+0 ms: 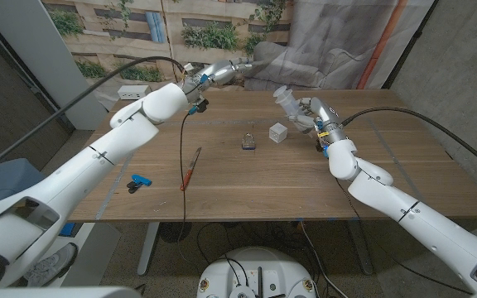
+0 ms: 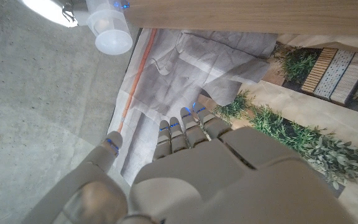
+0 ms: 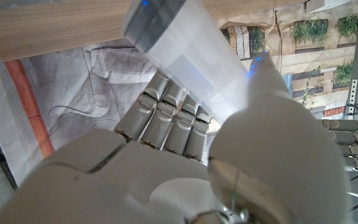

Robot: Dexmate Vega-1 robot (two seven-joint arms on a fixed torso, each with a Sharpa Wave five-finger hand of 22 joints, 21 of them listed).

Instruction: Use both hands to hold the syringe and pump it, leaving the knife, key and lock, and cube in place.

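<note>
Head view: right hand raised above the table near its far right edge, fingers wrapped around the translucent syringe, held tilted. Left hand lifted beyond the far edge, holding nothing, fingers extended and slightly apart. Padlock with key and clear cube near the table's centre; knife toward the left; small blue clip near the left edge.
</note>
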